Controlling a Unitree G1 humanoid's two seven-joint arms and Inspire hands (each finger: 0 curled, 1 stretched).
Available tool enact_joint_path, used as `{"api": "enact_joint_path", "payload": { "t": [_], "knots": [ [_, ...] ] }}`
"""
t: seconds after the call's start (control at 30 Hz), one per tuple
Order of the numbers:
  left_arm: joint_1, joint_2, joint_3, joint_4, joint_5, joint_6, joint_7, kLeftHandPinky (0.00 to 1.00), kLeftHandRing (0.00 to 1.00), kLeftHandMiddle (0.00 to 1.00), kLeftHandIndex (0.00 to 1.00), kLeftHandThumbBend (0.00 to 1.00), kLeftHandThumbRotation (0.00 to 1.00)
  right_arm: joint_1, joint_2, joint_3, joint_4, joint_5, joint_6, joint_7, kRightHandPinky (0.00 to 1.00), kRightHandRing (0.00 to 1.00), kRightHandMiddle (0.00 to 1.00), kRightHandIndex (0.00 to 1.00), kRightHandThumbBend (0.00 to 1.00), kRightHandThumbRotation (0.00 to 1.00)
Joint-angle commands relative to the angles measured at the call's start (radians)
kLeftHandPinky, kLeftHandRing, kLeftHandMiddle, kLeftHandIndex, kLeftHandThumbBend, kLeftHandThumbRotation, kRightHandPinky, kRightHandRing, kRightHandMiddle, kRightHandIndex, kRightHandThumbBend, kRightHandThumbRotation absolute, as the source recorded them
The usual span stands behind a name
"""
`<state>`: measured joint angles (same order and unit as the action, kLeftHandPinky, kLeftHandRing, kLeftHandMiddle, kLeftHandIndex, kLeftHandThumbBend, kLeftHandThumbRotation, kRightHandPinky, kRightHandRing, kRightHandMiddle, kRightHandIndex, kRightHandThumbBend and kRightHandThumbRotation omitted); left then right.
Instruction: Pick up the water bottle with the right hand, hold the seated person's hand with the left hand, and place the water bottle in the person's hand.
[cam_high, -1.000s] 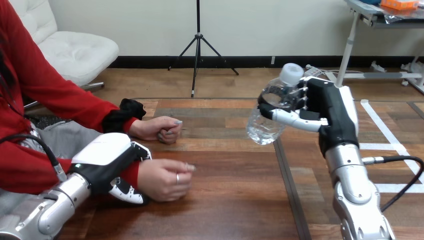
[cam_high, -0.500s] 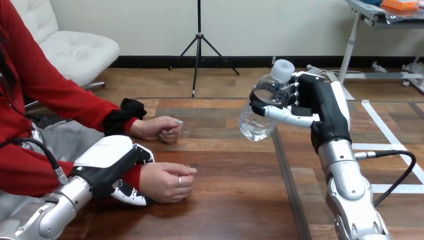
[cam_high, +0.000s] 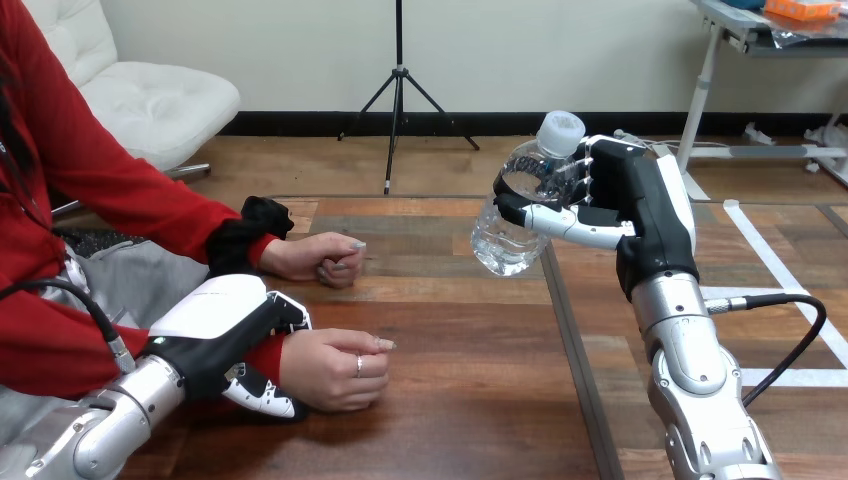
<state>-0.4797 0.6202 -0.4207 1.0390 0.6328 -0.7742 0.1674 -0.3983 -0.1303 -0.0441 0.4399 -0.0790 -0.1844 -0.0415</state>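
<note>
Head view: right hand (cam_high: 612, 200), right of centre, has fingers and thumb curled round a clear plastic water bottle (cam_high: 508, 238) with a white cap, held tilted above the brown wooden bench (cam_high: 460, 400). At lower left, left hand (cam_high: 222, 328) wraps the red-sleeved wrist (cam_high: 268, 352) of the person's lower hand (cam_high: 335, 368), loosely fisted on the bench.

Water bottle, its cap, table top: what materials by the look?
The water bottle looks like thin clear glossy plastic: the wood behind shows through its wall. Its cap: opaque white, probably plastic. The table: wood or wood-look laminate, satin sheen; grain and plank seams show, cannot tell which.
</note>
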Motion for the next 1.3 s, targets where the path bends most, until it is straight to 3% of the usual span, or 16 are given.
{"api": "enact_joint_path", "payload": {
  "t": [0.0,0.53,1.27],
  "knots": [
    [-0.021,-0.074,0.001,-0.081,-0.026,-0.044,-0.006,0.24,0.32,0.41,0.43,0.75,0.00,-0.089,-0.007,-0.007,-0.024,0.002,-0.046,-0.007,0.27,0.33,0.39,0.42,0.88,0.00],
    [-0.014,-0.087,0.017,-0.104,-0.040,-0.060,-0.028,0.23,0.30,0.39,0.41,0.77,0.00,-0.092,-0.010,-0.012,-0.001,0.002,-0.066,-0.009,0.27,0.33,0.39,0.42,0.88,0.00],
    [0.017,-0.091,0.055,-0.193,-0.116,-0.108,-0.062,0.23,0.30,0.39,0.42,0.77,0.00,-0.090,-0.010,-0.015,0.023,-0.002,-0.086,-0.019,0.27,0.33,0.39,0.42,0.87,0.00]
  ]
}}
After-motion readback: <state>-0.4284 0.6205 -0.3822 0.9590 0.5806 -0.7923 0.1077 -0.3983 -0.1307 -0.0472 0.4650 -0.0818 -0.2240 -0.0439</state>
